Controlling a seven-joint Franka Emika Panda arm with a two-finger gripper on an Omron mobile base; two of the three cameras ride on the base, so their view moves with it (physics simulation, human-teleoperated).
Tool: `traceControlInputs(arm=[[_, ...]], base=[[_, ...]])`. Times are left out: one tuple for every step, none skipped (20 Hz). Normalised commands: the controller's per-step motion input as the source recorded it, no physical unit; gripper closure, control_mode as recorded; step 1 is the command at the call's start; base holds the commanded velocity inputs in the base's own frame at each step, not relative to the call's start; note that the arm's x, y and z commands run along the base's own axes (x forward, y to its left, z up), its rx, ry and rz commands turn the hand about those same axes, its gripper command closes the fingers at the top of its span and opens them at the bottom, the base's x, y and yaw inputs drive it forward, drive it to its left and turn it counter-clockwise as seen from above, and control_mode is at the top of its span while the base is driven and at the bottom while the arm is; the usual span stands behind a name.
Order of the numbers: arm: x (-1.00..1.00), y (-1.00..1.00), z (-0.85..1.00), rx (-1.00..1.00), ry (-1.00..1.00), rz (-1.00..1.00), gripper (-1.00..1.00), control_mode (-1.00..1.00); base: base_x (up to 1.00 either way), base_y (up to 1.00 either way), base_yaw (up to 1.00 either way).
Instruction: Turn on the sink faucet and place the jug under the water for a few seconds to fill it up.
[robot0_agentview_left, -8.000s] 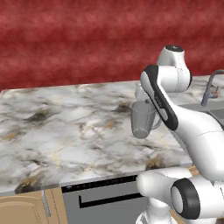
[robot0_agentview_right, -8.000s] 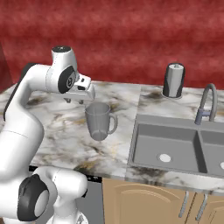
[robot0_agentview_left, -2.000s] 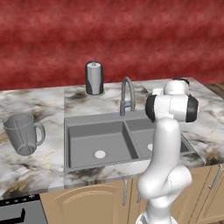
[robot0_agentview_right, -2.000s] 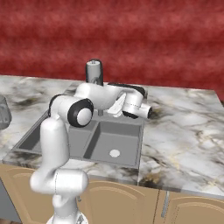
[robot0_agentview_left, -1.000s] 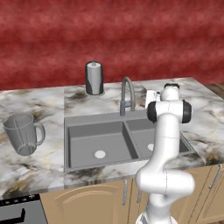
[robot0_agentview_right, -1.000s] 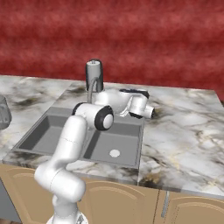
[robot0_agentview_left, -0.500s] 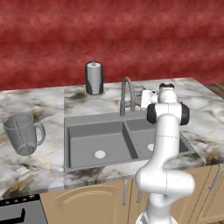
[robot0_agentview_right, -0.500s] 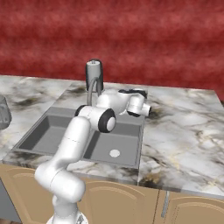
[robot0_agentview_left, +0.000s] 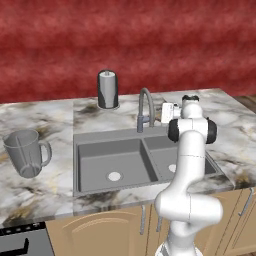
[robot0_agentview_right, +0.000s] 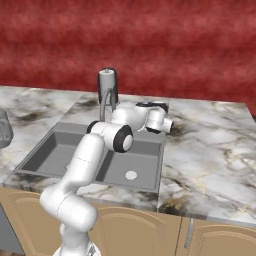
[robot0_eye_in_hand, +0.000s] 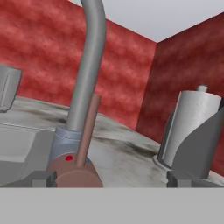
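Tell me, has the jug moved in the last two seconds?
No. The jug stands at the same spot on the counter, left of the sink.

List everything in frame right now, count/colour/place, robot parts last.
faucet: 1, grey gooseneck, behind the sink's middle; no water running
faucet lever: 1, brownish, upright at the faucet base, between the fingertips in the hand view
sink: 1, dark grey, two basins, pale drain in each
jug: 1, translucent grey, upright on the counter left of the sink
paper towel holder: 1, dark grey with white roll, on the counter behind the sink
counter: 1, grey-white marble
wall: red
cabinets: tan wood, below the counter
gripper: 1, dark fingertips apart, at the faucet base
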Motion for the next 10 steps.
traceControlInputs(arm=[[0.0,0.34,0.0,0.0,0.0,0.0,-1.0,-1.0],[0.0,0.39,0.0,0.0,0.0,0.0,-1.0,-1.0],[0.0,0.32,0.0,0.0,0.0,0.0,-1.0,-1.0],[-0.01,0.26,0.0,0.0,0.0,0.0,-1.0,-1.0],[-0.05,0.19,0.0,0.0,0.0,0.0,-1.0,-1.0],[-0.22,0.11,0.0,0.0,0.0,0.02,-1.0,-1.0],[-0.21,0.14,0.0,0.0,0.0,0.02,-1.0,-1.0],[-0.33,0.14,0.0,0.0,0.0,0.04,-1.0,-1.0],[-0.41,0.11,0.0,0.0,0.0,0.03,-1.0,-1.0],[-0.35,0.09,0.0,0.0,0.0,0.03,-1.0,-1.0]], base=[[0.0,0.0,0.0],[0.0,0.0,0.0],[0.0,0.0,0.0],[0.0,0.0,0.0],[0.0,0.0,0.0],[0.0,0.0,0.0],[0.0,0.0,0.0],[0.0,0.0,0.0],[0.0,0.0,0.0],[0.0,0.0,0.0]])
